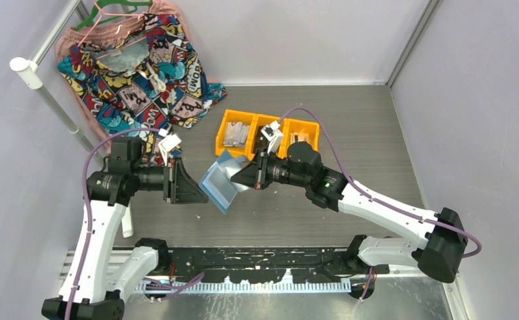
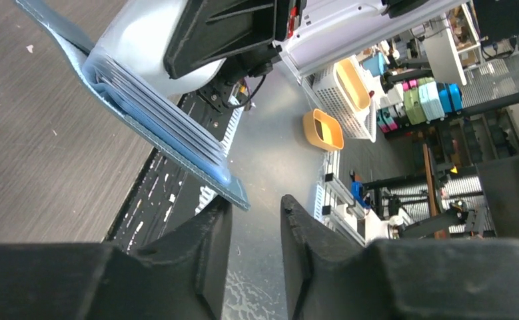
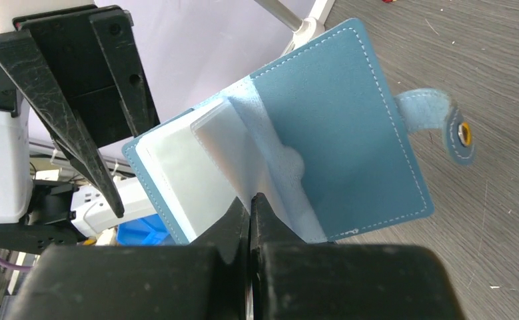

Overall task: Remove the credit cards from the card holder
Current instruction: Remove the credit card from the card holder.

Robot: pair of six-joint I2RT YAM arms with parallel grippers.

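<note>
The right gripper [image 3: 250, 203] is pinching the open blue card holder [image 3: 336, 133] near its inner fold, fingers closed on it, holding it in the air above the grey table [image 1: 350, 120] between the two arms. The left gripper [image 2: 256, 207] is hovering just beside the holder's free edge, fingers parted and gripping nothing. The holder is looking light and floppy — its pale plastic sleeves [image 3: 183, 173] are fanning out, probably slippery — so a card's exposed edge seems the best place to grip.
</note>
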